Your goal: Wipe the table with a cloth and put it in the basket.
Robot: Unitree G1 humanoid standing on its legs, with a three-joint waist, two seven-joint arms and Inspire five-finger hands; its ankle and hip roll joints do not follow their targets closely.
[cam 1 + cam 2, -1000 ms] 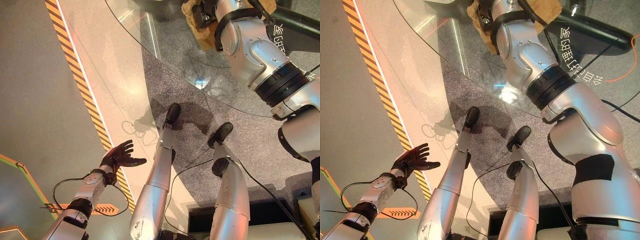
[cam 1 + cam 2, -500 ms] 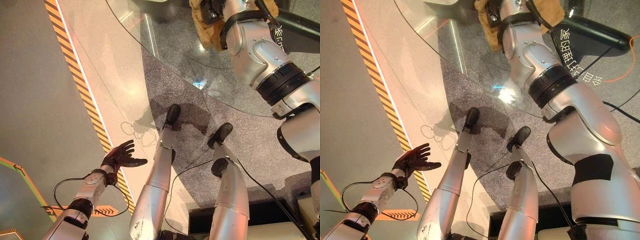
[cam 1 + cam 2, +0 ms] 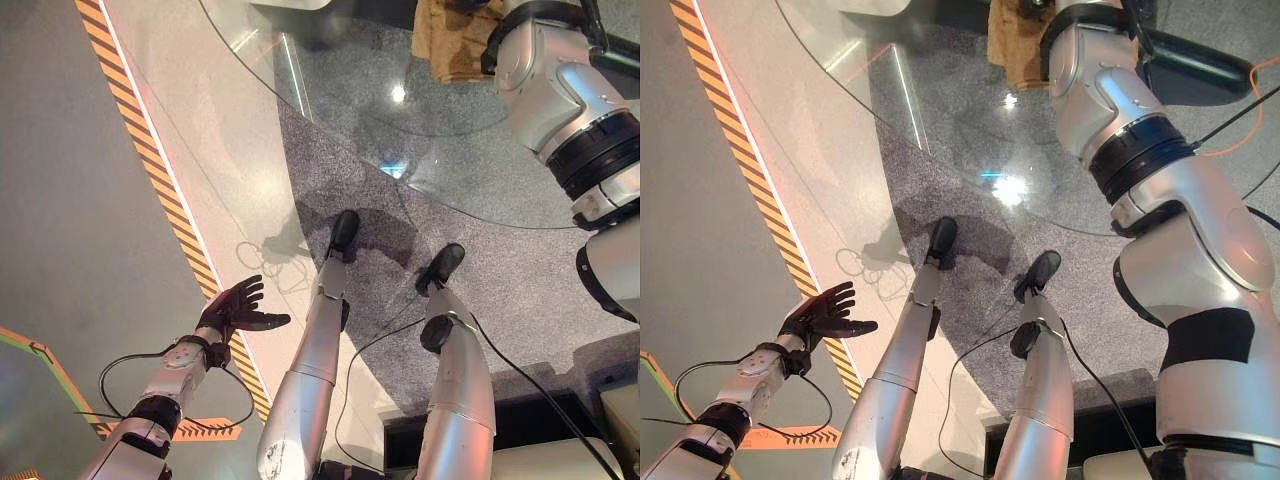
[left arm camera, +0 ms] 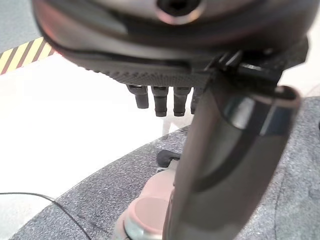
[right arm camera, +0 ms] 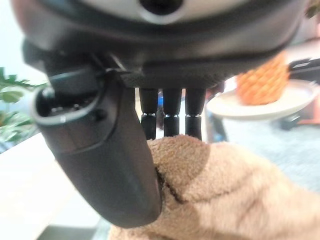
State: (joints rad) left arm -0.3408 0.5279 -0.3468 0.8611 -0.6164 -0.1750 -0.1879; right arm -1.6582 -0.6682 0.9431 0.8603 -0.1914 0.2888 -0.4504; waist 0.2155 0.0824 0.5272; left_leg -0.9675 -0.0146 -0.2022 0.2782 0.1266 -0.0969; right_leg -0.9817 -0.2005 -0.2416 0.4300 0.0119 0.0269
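- Round clear glass table (image 3: 330,100) over grey carpet.
- Right hand (image 5: 120,165) thumb and fingers pinch fuzzy tan cloth (image 5: 225,195) on it.
- Left hand (image 3: 235,308) low, fingers spread, grasping nothing.

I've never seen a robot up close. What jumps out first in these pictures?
Probably the fluffy tan cloth under the right robot hand, lying on a round glass table near its far side. Past it, an orange pineapple-shaped thing sits on a white plate. The left robot hand hangs open, low over the floor.
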